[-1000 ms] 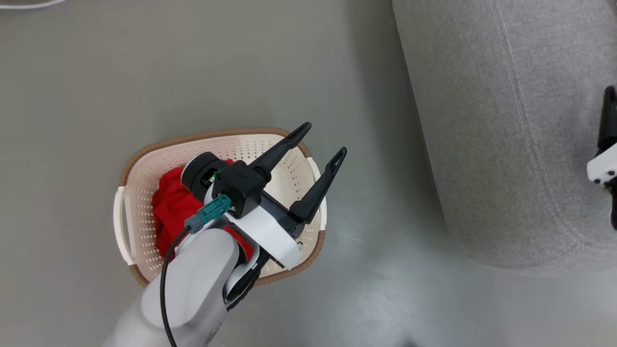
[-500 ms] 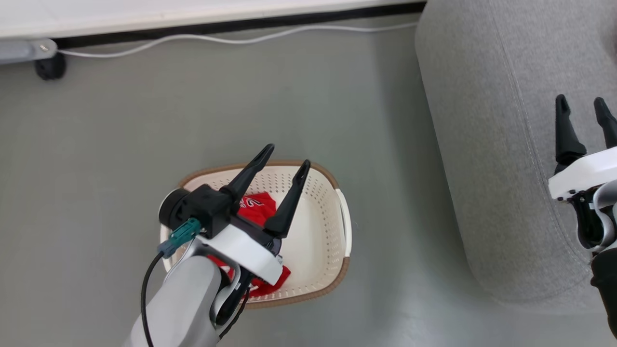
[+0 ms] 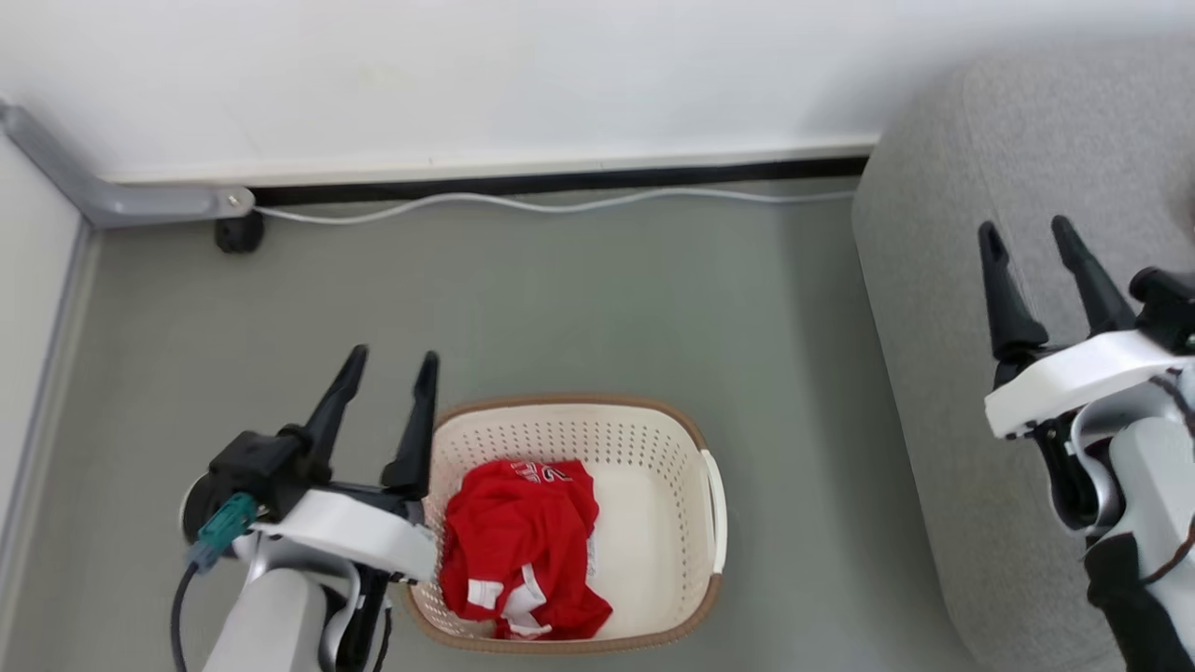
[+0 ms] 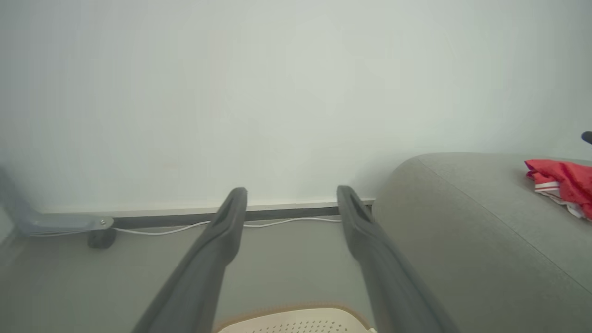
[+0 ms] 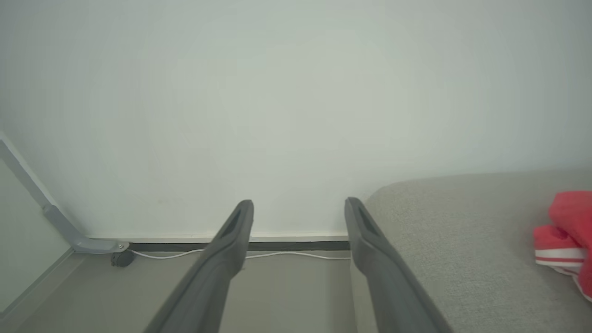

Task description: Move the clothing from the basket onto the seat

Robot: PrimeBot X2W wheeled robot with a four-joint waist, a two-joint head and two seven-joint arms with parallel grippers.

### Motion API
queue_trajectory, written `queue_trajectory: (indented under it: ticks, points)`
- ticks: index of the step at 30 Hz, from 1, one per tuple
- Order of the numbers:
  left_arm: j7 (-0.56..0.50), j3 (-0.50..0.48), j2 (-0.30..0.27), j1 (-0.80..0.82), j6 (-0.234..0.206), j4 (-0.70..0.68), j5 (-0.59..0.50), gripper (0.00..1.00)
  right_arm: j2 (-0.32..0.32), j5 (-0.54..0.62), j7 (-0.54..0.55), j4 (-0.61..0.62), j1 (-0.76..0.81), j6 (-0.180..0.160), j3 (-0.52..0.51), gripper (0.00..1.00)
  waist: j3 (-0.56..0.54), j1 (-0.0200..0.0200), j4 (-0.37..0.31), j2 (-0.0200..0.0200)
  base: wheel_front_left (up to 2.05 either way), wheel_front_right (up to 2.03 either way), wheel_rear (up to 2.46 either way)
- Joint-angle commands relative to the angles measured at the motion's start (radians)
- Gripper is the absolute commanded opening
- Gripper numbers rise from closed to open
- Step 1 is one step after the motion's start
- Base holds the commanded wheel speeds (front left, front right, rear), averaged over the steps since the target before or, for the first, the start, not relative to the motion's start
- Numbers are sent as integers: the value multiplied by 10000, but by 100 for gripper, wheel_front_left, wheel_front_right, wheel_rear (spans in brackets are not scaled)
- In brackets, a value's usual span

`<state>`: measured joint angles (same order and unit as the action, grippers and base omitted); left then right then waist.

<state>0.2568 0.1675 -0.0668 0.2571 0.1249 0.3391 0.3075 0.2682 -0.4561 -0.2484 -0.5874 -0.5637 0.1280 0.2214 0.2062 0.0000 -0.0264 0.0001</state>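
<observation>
Left gripper (image 3: 394,359) lower left, fingers apart, empty, just beside basket (image 3: 597,404). Right gripper (image 3: 1022,227) right edge, over seat (image 3: 924,373), likewise apart. Clothing (image 3: 519,551) heaped in basket, lower centre. Best: descend on heap's crest, pinch deep, lift clear of rim.

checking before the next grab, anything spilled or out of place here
Nothing stands out. The basket sits upright, red clothing bunched inside it, none spilled out. Another red garment lies on the seat. The left tool and right tool are open, empty.
</observation>
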Motion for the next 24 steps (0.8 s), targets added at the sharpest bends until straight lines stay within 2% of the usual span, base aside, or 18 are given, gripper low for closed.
queue_trajectory:
  ticks: [1, 14, 18, 24]
  points:
    - [49, -538, -64, -31, -68, -198, -134, 100, 0, 106, -133, 394, 251, 27, 184, 100, -345, 0, 269, -1, 0, 0, 0]
    - [49, -2351, 131, -971, -362, -431, -803, 100, -475, 853, -133, 1599, 1575, 27, 161, 100, -1099, 0, 615, -1, 0, 0, 0]
    - [49, -2509, 152, -1418, -321, -584, -874, 100, -592, 971, -133, 1857, 2146, 27, -3, 100, -1324, 0, 605, -1, 0, 0, 0]
    - [49, -1956, 162, -2295, -974, -1350, -577, 100, -868, 1214, -133, 2211, 3068, 27, -572, 100, -1614, 0, 525, -1, 0, 0, 0]
